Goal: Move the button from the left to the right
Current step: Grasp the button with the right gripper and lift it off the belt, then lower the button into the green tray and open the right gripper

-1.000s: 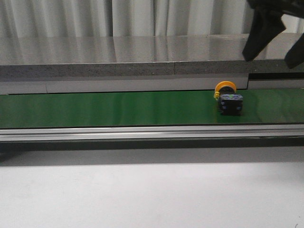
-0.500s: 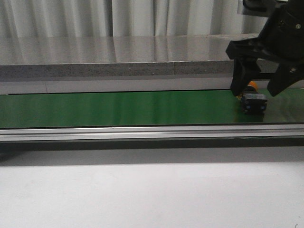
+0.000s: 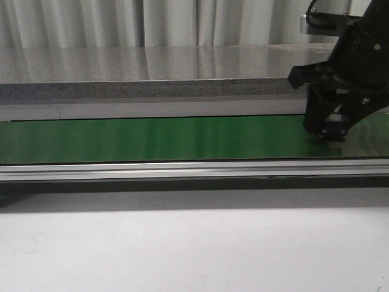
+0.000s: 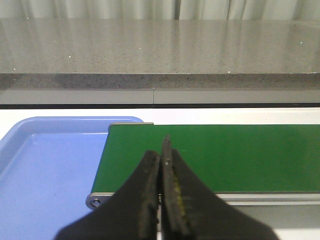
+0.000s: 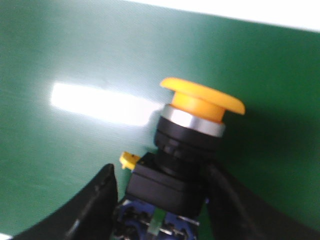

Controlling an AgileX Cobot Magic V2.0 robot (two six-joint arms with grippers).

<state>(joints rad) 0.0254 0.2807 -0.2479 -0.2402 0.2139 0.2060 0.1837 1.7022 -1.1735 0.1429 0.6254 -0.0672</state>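
The button (image 5: 192, 135) lies on its side on the green belt (image 3: 152, 137) near its right end, yellow cap pointing away from the wrist camera. In the front view only a bit of its body (image 3: 333, 131) shows between the black fingers. My right gripper (image 3: 331, 135) is down on the belt and has closed round the button's black and blue base (image 5: 160, 172). One finger (image 5: 100, 200) leaves a thin gap at the black body but meets the blue base. My left gripper (image 4: 161, 152) is shut and empty over the belt's left end, out of the front view.
A blue tray (image 4: 45, 160) sits beside the belt's left end. A grey stone ledge (image 3: 152, 88) runs behind the belt and an aluminium rail (image 3: 182, 169) along its front. White tabletop (image 3: 182, 249) lies nearer the camera.
The button rode the belt to the right. My right gripper came down from above, straddled it, and its fingers have drawn in against it. The left gripper shows no change.
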